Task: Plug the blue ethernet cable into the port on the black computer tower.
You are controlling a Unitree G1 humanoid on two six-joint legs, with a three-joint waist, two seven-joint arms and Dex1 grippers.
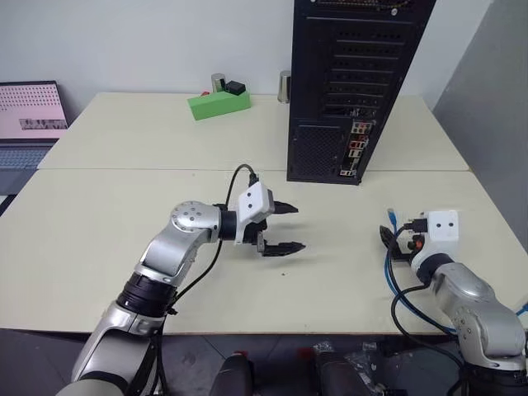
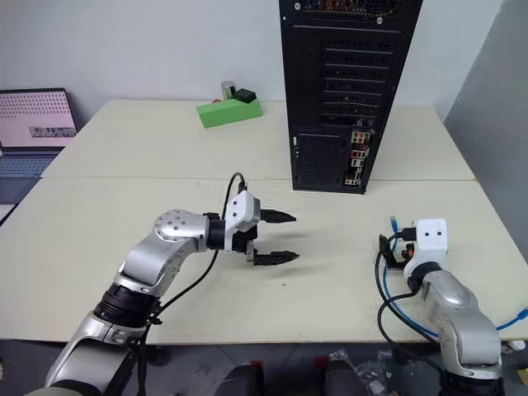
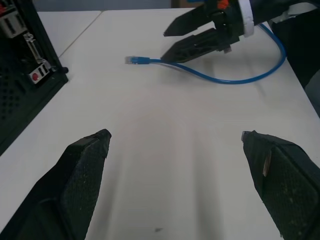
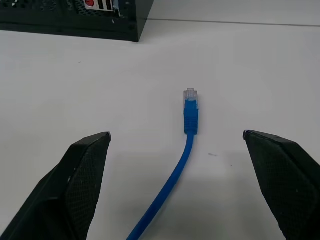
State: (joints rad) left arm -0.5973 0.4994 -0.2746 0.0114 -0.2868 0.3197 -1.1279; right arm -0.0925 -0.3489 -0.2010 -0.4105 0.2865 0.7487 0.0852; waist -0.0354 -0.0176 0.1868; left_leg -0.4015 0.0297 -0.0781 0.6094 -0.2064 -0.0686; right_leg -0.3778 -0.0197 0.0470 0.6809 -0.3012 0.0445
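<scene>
Left gripper (image 1: 283,227): jaws wide, nothing held; you can park it.
Tower (image 1: 355,82): black computer tower stands at the back; sockets (image 1: 353,148) low on its rear.
Cable (image 4: 190,112): blue ethernet cable plug lies loose on the table (image 1: 124,214), between your right gripper (image 4: 175,145) fingers, open and empty.
Grip: close behind the clear plug, keeping it aimed at the tower.

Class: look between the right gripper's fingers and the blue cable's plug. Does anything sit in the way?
Nothing visible does. The blue ethernet cable lies on bare table between the open right gripper fingers, its plug facing the black computer tower.
</scene>
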